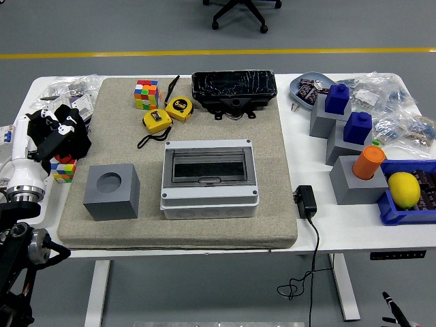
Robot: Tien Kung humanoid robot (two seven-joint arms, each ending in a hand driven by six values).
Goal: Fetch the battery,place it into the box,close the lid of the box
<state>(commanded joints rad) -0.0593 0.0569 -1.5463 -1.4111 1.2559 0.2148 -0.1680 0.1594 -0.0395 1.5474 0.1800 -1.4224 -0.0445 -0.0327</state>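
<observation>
Left hand [58, 133], fingers curled on nothing, hovers at the mat's [286, 204] left edge, well apart from the box [210, 178].

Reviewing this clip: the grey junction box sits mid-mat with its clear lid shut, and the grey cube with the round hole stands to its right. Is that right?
Not quite. The head view shows the grey cube with the round hole standing to the left of the grey junction box, not the right. The rest holds: the box sits mid-mat with its clear lid shut.
</observation>
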